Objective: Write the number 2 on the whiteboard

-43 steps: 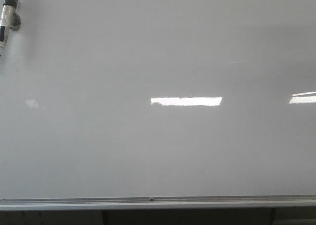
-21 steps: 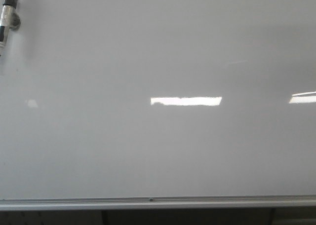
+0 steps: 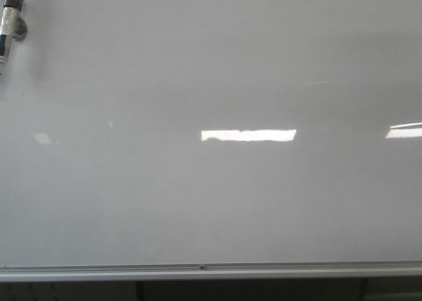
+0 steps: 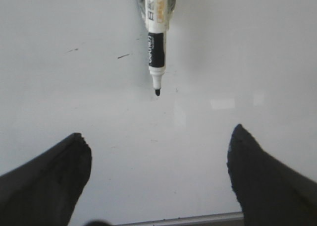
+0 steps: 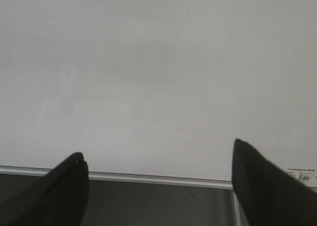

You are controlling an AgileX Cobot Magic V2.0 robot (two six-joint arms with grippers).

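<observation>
The whiteboard [image 3: 211, 195] fills the front view, pale grey and glossy, with a silver bottom rail [image 3: 211, 270]. No number 2 shows on it. A black-and-white marker [image 3: 9, 24] hangs on the board at the top left, uncapped, tip down; it also shows in the left wrist view [image 4: 157, 42]. My left gripper [image 4: 158, 151] is open and empty, facing the board [image 4: 148, 176] below the marker's tip, apart from it. My right gripper [image 5: 158, 161] is open and empty, near the board's [image 5: 158, 77] bottom rail. Neither gripper shows in the front view.
Bright rectangular light reflections [image 3: 248, 135] lie on the board. Two short dark marks [image 4: 124, 56] sit left of the marker. A dark surface [image 5: 158, 203] lies beneath the rail, and a small barcode label [image 5: 301, 174] sits at the board's lower corner.
</observation>
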